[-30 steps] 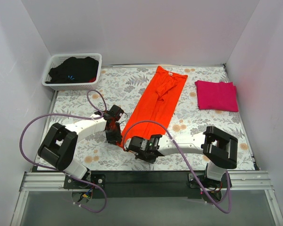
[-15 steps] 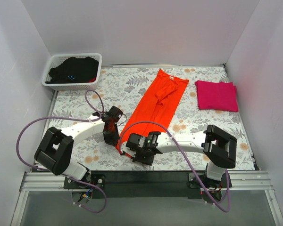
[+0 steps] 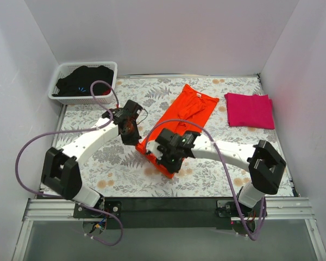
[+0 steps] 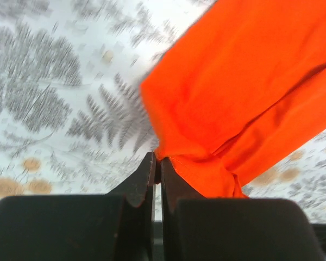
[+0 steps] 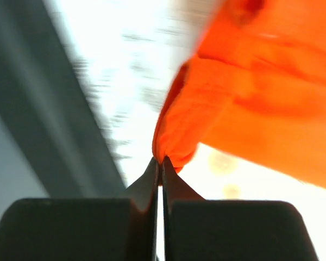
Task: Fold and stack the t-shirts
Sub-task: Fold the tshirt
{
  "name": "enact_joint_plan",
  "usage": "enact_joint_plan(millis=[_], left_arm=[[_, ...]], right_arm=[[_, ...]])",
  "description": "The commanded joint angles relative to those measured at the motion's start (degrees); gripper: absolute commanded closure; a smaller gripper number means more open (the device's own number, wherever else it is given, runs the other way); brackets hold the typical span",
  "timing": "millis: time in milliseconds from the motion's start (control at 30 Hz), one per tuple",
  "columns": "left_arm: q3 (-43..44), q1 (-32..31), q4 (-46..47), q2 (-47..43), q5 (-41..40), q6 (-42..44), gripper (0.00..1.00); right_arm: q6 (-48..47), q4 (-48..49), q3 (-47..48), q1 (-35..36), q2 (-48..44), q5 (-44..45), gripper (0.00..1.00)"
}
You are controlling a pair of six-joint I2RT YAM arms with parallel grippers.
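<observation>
The orange t-shirt (image 3: 186, 111) lies as a long folded strip across the middle of the flowered table, its near end lifted off the cloth. My left gripper (image 3: 135, 137) is shut on that end's left corner, and the wrist view shows the orange t-shirt (image 4: 244, 92) pinched at my left gripper (image 4: 158, 161). My right gripper (image 3: 167, 161) is shut on the right corner, where the orange t-shirt (image 5: 250, 92) bunches above my right gripper (image 5: 160, 161). The magenta t-shirt (image 3: 250, 110) lies folded at the right.
A white basket (image 3: 62, 73) holding dark clothing stands at the back left corner. White walls close in the table on three sides. The table's black front edge (image 3: 168, 204) runs along the arms' bases.
Both grippers have closed on the orange t-shirt's near end and carried it up and toward the back. The strip now looks shorter, its near end raised.
</observation>
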Motion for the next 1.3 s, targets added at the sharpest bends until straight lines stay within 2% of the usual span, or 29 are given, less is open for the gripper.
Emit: enact_joint_plan(millis=[0, 200, 333, 467, 800, 1267], left_arm=[[9.28, 0.59, 5.74, 8.44, -0.82, 2.46, 1.0], [23.62, 1.56, 8.13, 23.9, 1.73, 4.84, 1.0], [32.14, 2.61, 9.36, 29.81, 2.78, 5.1, 1.0], [35.94, 2.88, 11.38, 33.42, 3.75, 5.37, 1.0], [35.86, 2.88, 20.16, 37.38, 5.86, 5.81, 1.0], [32.52, 2.88, 25.7, 37.91, 3.14, 3.96, 1.0]], right_arm=[[-1.77, -4.14, -0.18, -8.0, -3.12, 3.07, 0.99], [-5.2, -5.19, 4.12, -16.0, -1.98, 8.24, 0.99], [-6.08, -6.16, 7.29, -19.34, -0.13, 13.35, 0.99], [-5.73, -5.9, 9.14, -21.19, 2.41, 18.18, 0.99], [-3.97, -4.23, 11.86, -23.22, 7.51, 32.94, 0.99], [-4.24, 0.86, 12.04, -24.36, 11.2, 38.15, 0.98]])
